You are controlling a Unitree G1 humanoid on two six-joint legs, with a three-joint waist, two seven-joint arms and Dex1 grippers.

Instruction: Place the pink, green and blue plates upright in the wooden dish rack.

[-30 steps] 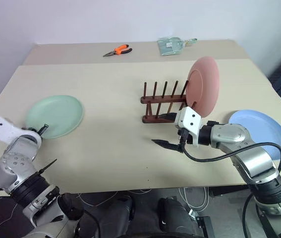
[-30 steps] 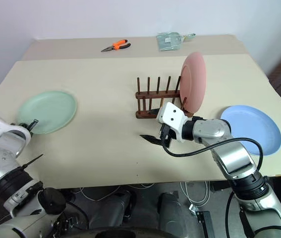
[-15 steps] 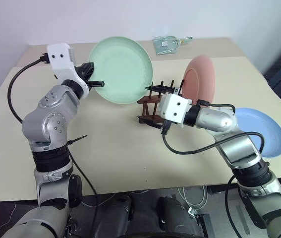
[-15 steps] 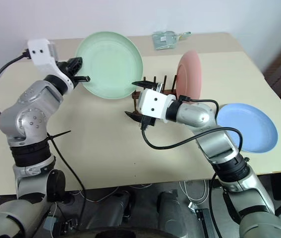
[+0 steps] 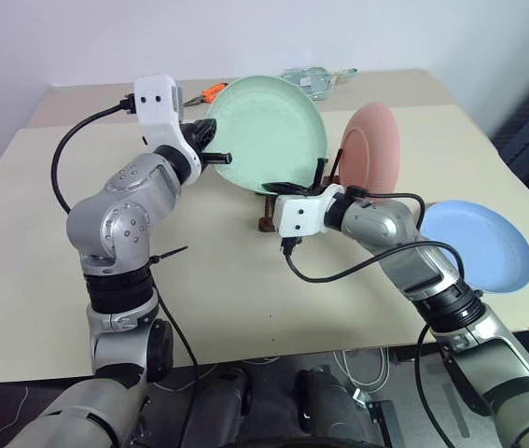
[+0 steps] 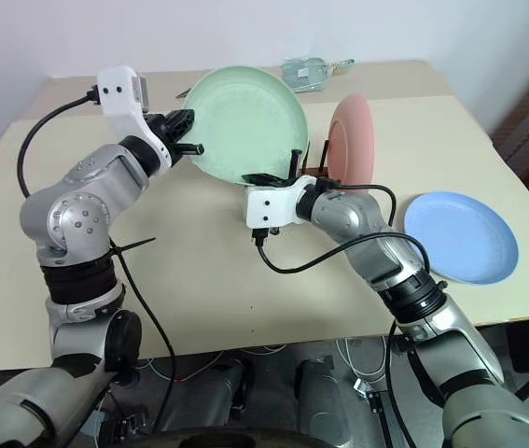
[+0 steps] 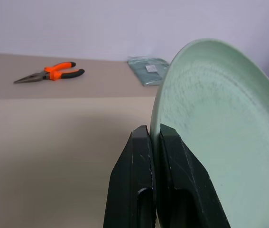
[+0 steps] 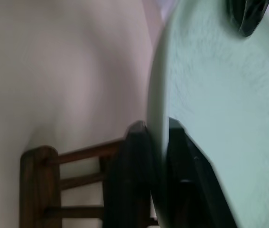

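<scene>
The green plate point(image 5: 269, 131) hangs upright on edge just above the wooden dish rack point(image 8: 39, 183), held by both grippers. My left gripper point(image 7: 155, 137) is shut on its left rim, and my right gripper point(image 8: 158, 135) is shut on its lower rim, one finger on each face. The plate and my right hand hide most of the rack in the eye views; only its near left end point(image 5: 266, 222) and a bit of its right end show. The pink plate point(image 5: 373, 154) stands upright at the rack's right end. The blue plate point(image 5: 477, 245) lies flat on the table to the right.
Orange-handled pliers point(image 7: 49, 74) and a teal packet point(image 7: 148, 70) lie on the far table behind the rack. The tan table point(image 5: 227, 280) has open surface in front and on the left. The right arm's black cable point(image 5: 357, 271) loops over the table near the rack.
My left arm lifted the green plate off the table's left side and carried it right, over the rack. My right gripper rose, rolled and closed on the plate's lower rim.
</scene>
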